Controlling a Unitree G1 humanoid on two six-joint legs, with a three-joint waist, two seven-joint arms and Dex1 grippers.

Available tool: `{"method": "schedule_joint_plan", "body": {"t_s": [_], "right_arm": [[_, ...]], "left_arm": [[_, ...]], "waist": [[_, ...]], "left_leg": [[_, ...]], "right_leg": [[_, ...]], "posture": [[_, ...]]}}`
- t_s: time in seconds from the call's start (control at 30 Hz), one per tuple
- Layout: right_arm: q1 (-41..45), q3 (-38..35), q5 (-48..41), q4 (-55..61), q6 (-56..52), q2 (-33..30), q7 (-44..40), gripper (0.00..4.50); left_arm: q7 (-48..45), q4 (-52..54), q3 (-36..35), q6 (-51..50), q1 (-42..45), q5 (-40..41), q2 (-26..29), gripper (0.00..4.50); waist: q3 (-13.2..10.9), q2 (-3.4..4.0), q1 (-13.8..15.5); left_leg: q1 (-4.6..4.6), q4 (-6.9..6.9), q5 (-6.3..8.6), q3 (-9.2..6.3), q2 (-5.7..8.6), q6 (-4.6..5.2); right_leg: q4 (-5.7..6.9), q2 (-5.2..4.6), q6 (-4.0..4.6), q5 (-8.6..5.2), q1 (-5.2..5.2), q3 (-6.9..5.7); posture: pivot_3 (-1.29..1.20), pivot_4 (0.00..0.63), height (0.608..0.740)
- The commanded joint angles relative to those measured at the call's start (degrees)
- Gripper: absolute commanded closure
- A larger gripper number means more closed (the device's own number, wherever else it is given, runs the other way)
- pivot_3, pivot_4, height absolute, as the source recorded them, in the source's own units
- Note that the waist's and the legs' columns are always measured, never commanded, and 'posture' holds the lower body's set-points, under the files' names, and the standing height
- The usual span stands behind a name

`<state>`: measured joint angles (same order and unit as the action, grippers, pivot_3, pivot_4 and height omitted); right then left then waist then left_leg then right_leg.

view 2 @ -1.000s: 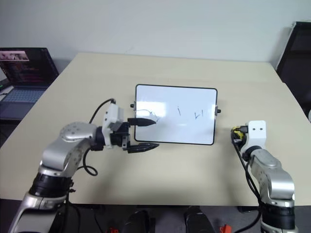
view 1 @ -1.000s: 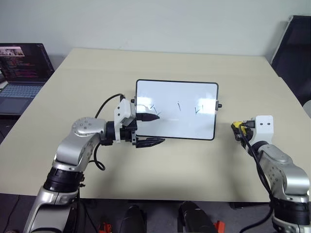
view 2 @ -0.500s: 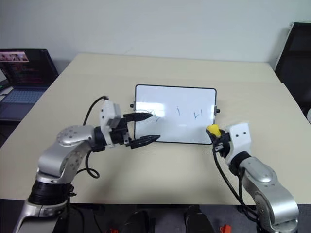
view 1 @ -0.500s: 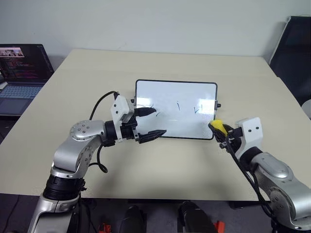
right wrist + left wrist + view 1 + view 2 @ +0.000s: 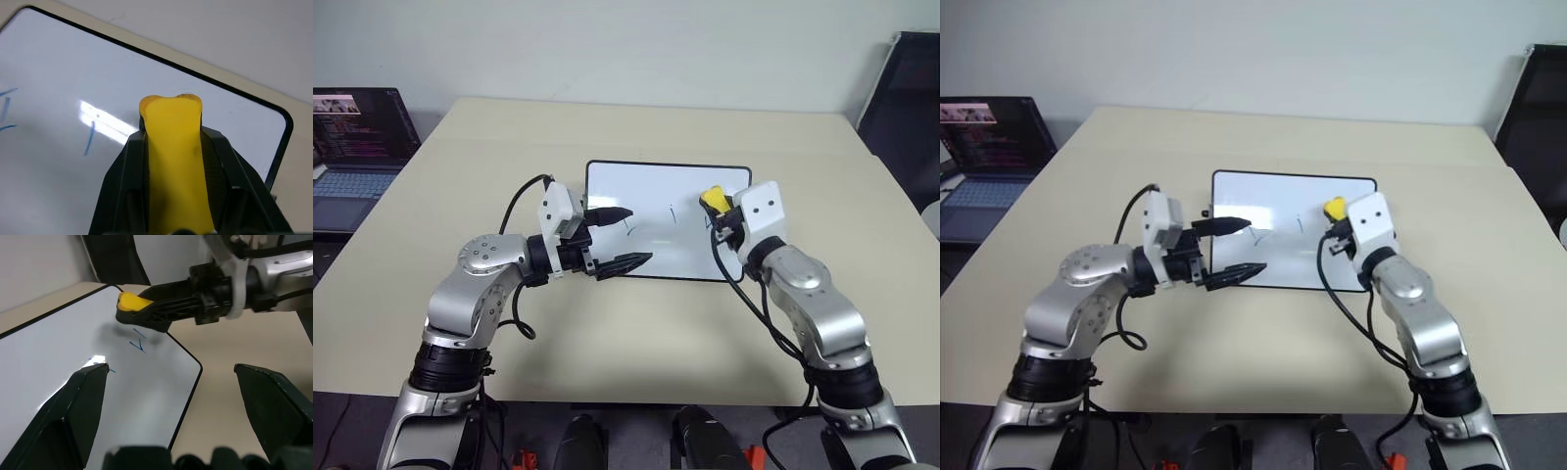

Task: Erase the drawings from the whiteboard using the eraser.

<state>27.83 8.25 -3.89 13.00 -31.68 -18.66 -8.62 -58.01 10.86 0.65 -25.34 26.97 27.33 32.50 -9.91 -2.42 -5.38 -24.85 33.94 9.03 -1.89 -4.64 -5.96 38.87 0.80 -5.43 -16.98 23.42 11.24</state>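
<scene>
The right gripper (image 5: pixel 717 209) is clamped on the yellow eraser (image 5: pixel 711 200), held over the right part of the whiteboard (image 5: pixel 656 250) lying mid-surface (image 5: pixel 607 333). The left gripper (image 5: pixel 625 237) stands wide apart, empty, at the board's left edge. The right wrist view shows the drawings (image 5: pixel 89 139) left of the eraser.

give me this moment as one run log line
phase: eraser over board | right gripper: shut on eraser, above whiteboard right part | left gripper: open at board's left edge | drawings: unerased
</scene>
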Motion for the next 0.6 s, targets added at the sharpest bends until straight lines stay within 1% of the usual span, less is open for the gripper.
{"method": "schedule_joint_plan", "body": {"t_s": [0.03, 0.2, 0.37, 0.43, 0.6], "right_arm": [[0.5, -0.3, 3.2, -5.5, 7.5, 0.1, 0.2, 3.4], [-5.1, 0.9, 4.8, -8.5, 12.0, -1.1, -3.1, 3.4], [-9.1, 2.4, 7.4, -9.5, 15.7, -1.6, -4.9, 3.4], [-9.1, 2.5, 8.0, -9.7, 15.8, -1.5, -5.1, 3.4], [-5.3, -0.5, 11.0, -11.8, 16.2, -0.5, -0.7, 3.4]], "left_arm": [[-0.8, 2.3, -1.2, 1.1, -0.9, 1.2, 0.9, 0.0], [-0.3, 2.5, -1.4, 1.2, -1.5, 0.8, 1.5, 0.0], [0.6, 3.8, -1.4, 0.3, -0.9, 1.2, 1.5, 0.0], [0.7, 4.0, -1.4, 0.1, -0.8, 1.3, 1.5, 0.0], [0.7, 4.2, -1.2, -0.2, -0.8, 1.6, 1.6, 0.0]], "waist": [[0.0, 0.0, 0.2], [0.0, -0.01, 0.3], [0.0, -0.02, 0.3], [0.0, -0.02, 0.2], [0.0, -0.02, 0.1]], "left_leg": [[0.0, -0.02, 0.0, -0.01, 0.0, 0.0], [0.0, -0.02, 0.01, -0.19, -0.01, 0.0], [0.08, 0.17, -0.04, -0.33, -0.01, 0.02], [0.08, 0.26, -0.11, -0.34, -0.01, 0.11], [0.09, 0.43, -0.23, -0.35, 0.01, 0.28]], "right_leg": [[0.0, 0.0, 0.0, 0.0, 0.0, -0.02], [0.02, 0.0, 0.01, -0.06, -0.08, -0.21], [0.06, 0.0, 0.27, -0.09, -0.24, -0.31], [0.06, 0.0, 0.32, 0.0, -0.25, -0.31], [0.08, 0.0, 0.4, 0.19, -0.26, -0.32]], "posture": [[0.0, 0.15, 0.74], [0.0, 0.15, 0.74], [0.0, 0.15, 0.74], [0.0, 0.15, 0.74], [0.0, 0.15, 0.74]]}}
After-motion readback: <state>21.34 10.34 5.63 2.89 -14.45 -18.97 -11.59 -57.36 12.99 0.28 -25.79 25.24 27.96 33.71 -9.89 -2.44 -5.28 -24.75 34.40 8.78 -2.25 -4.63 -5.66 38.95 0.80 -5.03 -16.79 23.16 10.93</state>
